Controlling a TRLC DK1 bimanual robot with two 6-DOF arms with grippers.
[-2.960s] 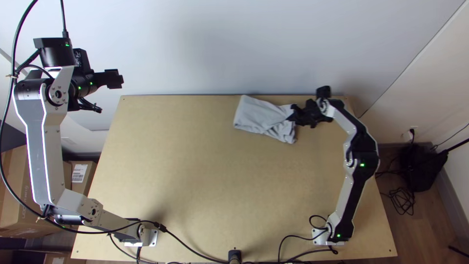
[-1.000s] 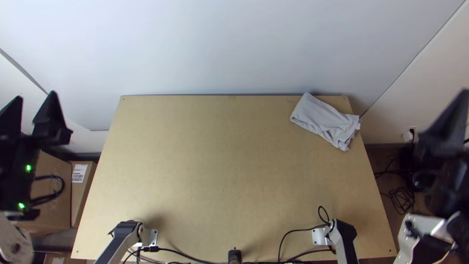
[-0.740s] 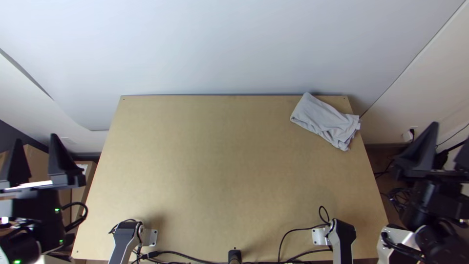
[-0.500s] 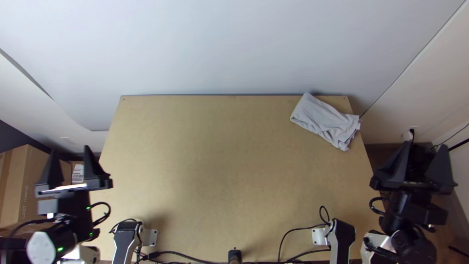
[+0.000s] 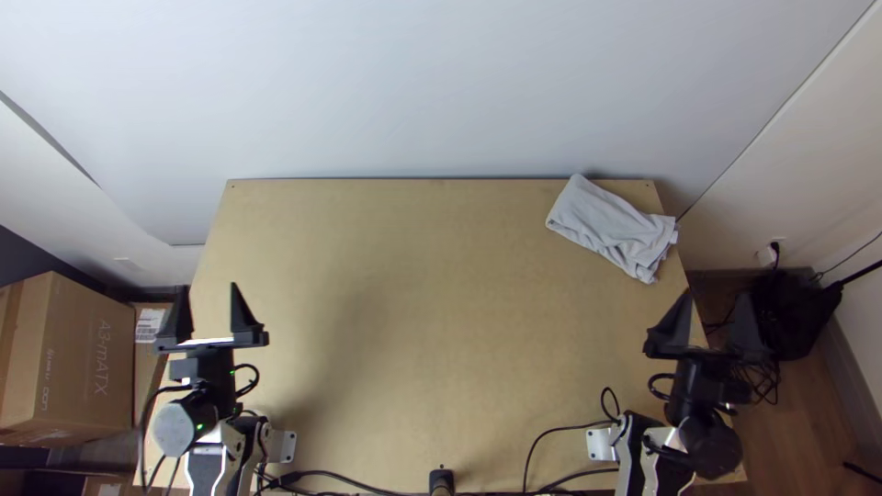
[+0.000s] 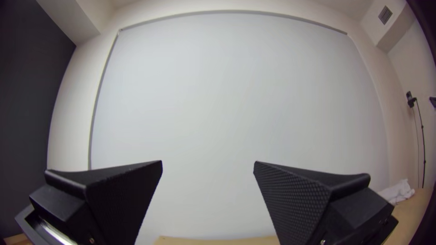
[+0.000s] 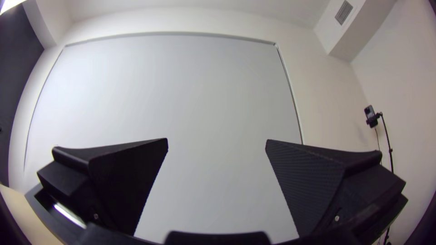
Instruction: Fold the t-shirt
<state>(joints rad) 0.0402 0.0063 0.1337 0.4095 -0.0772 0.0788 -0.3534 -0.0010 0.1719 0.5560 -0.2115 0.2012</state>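
The light grey t-shirt [image 5: 611, 228] lies as a compact folded bundle at the table's far right corner, its right end wrinkled and layered. In the left wrist view the t-shirt [image 6: 398, 191] is a small pale heap. My left gripper [image 5: 210, 303] is over the table's left edge, near its own base, fingers apart and holding nothing; its wrist view shows the same gripper [image 6: 208, 164] open. Over the right edge, closer to the viewer than the t-shirt, my right gripper [image 5: 716, 312] stands open and apart from the cloth; in its wrist view the gripper [image 7: 217, 141] has nothing between its fingers.
The wooden table [image 5: 432, 276] has bare surface across its middle. A white panel [image 5: 441, 92] stands behind its far edge. Cardboard boxes [image 5: 92, 358] are on the floor at the left. Black cables [image 5: 367, 475] run along the near edge, and a black bag [image 5: 797, 312] is at the right.
The right gripper let go of the t-shirt, which now lies farther right than three seconds ago. Both arms have drawn back towards their bases, and lately both grippers moved inward from the sides.
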